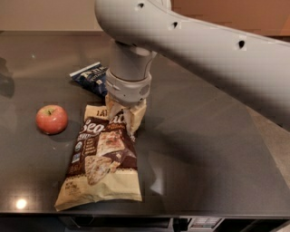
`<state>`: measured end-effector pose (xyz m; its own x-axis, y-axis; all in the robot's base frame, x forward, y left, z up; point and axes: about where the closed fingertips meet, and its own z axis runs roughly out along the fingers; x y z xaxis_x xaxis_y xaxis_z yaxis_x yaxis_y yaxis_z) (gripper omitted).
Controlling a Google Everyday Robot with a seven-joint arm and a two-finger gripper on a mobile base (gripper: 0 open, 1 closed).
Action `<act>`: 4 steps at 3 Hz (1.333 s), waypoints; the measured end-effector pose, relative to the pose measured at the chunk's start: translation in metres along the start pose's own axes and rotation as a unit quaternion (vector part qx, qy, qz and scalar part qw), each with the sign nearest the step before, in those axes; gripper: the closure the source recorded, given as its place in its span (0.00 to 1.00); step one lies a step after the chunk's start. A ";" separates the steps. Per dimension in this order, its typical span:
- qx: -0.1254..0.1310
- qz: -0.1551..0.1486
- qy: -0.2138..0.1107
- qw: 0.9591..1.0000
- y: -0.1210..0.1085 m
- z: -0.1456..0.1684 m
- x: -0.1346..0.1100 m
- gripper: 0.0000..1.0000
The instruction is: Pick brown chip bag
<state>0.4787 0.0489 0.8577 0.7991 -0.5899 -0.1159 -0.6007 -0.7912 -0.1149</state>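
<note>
Gleaming dark counter [204, 149]; gripper [126, 117] at brown chip bag [102, 158], far end.

Dark, glossy countertop [204, 149] across most of the frame, with a small glint of light [20, 204] at lower left. Pale wall [45, 13] along the top left, orange-brown panel [235, 13] at upper right. Grey-tan floor [277, 140] at the right edge. Gripper [123, 120] low over the countertop, just left of centre.

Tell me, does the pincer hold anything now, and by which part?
Yes, the brown chip bag, by its top end. The pincer sits at the top end of the brown chip bag, which lies flat on the dark table.
</note>
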 end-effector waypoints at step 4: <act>0.085 0.002 -0.073 0.994 -0.013 -0.109 0.039 1.00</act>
<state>0.5198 0.0185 0.9627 0.7923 -0.5532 -0.2572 -0.6090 -0.7431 -0.2774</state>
